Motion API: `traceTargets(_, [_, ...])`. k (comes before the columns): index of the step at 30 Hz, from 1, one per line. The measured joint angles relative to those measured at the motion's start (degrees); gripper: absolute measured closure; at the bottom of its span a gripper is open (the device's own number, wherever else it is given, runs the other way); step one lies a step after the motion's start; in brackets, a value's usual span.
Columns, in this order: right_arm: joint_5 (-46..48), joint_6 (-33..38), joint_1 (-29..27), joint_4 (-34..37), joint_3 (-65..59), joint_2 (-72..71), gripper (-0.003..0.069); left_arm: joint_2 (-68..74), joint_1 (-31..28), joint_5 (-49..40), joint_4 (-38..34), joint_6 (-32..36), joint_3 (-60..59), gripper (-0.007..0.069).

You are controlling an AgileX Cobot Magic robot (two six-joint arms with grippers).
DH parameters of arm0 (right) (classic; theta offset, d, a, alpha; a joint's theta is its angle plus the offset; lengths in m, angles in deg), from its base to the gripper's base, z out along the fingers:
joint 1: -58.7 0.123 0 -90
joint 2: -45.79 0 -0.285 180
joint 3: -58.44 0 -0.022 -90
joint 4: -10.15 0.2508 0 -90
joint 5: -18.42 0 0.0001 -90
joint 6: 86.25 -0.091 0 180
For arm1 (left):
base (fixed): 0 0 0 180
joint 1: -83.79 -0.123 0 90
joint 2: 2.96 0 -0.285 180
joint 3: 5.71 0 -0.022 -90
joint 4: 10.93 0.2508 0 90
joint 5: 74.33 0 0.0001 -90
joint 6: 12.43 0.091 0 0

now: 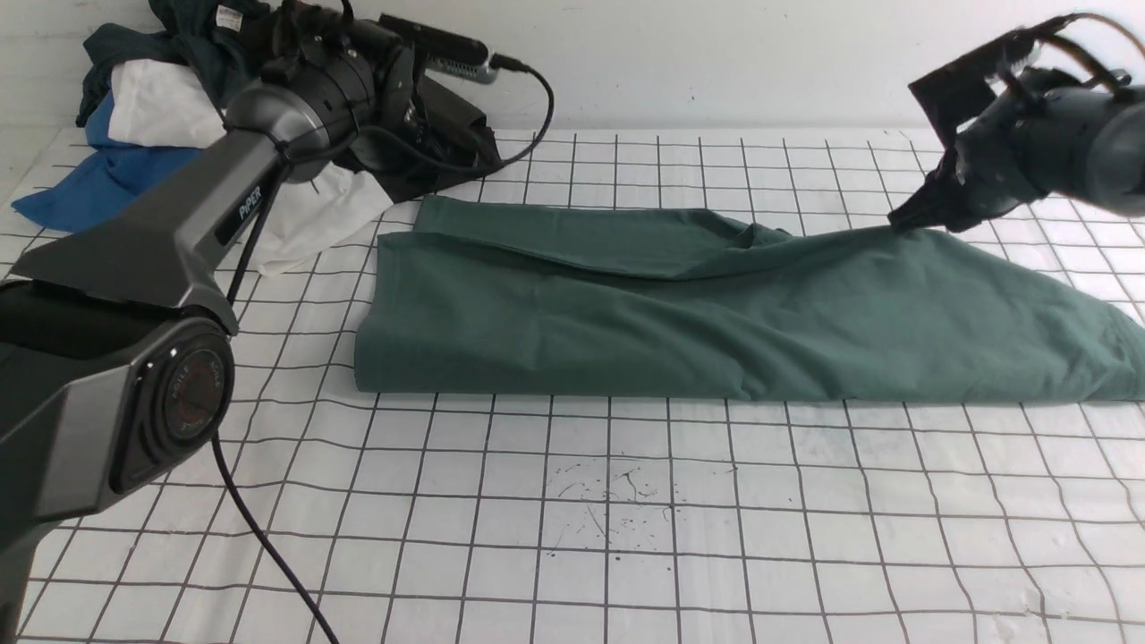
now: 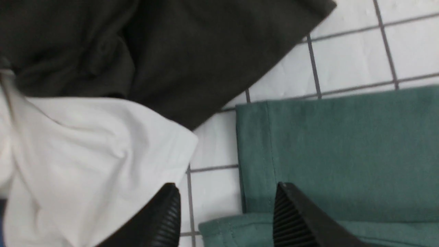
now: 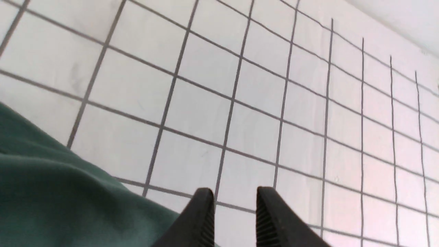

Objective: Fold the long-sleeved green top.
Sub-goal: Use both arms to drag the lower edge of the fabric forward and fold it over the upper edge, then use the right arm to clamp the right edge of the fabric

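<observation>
The green long-sleeved top (image 1: 716,322) lies doubled into a long band across the middle of the surface (image 1: 572,501), running out toward 3 o'clock in the front view. My left tool (image 2: 226,195) hangs spread above its hemmed corner at 10 o'clock, pinching nothing. My right tool (image 3: 235,199) is parted too and empty, its tips at the far edge around 2 o'clock. I judge the cloth soft, light and limp, so it will sag and drag. I would pinch both layers at the end corners, clear of the white garment (image 2: 85,154) and dark garment (image 2: 171,51) just beside.
</observation>
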Motion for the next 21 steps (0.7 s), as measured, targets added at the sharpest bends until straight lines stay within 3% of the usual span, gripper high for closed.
traceTargets(1, [2.6, 9.5, 0.6, 9.9, 1.5, -0.5, 0.0545, -0.9, 0.0, -1.4, -0.2, 0.2, 1.1, 0.0283])
traceTargets(3, [4.2, 16.7, 1.3, 18.5, 2.5, -0.7, 0.0593, -1.3, 0.0, -2.3, -0.8, 0.6, 1.5, 0.0293])
traceTargets(4, [5.1, 24.3, 1.6, 25.0, 2.9, -0.7, 0.0620, -1.6, 0.0, -3.1, -1.5, 1.3, 1.6, 0.0305])
traceTargets(5, [6.1, 34.8, 2.4, 36.7, 3.3, -0.4, 0.0649, -1.7, 0.0, -4.5, -3.4, 2.9, 1.7, 0.0333])
traceTargets(7, [6.4, 47.5, 3.6, 52.7, 3.4, 1.0, 0.0666, -1.6, -0.1, -6.9, -7.6, 6.1, 1.7, 0.0391])
traceTargets(10, [4.4, 57.9, 4.9, 63.3, 3.6, 4.3, 0.0671, -1.0, -0.1, -9.5, -14.1, 11.3, 1.7, 0.0471])
traceTargets(12, [2.4, 60.0, 5.1, 65.6, 3.7, 5.9, 0.0672, -0.9, -0.1, -10.8, -16.6, 13.5, 1.7, 0.0504])
traceTargets(14, [-3.1, 62.1, 5.3, 66.4, 3.7, 9.5, 0.0672, -0.9, -0.1, -12.5, -21.7, 18.0, 1.7, 0.0571])
traceTargets(17, [-13.0, 61.4, 5.2, 66.7, 3.9, 11.5, 0.0672, -0.9, -0.1, -13.3, -24.2, 20.5, 1.7, 0.0613])
traceTargets(21, [-28.3, 49.2, 4.2, 71.0, 3.8, 13.9, 0.0673, -0.9, -0.1, -15.5, -26.1, 22.7, 1.7, 0.0632])
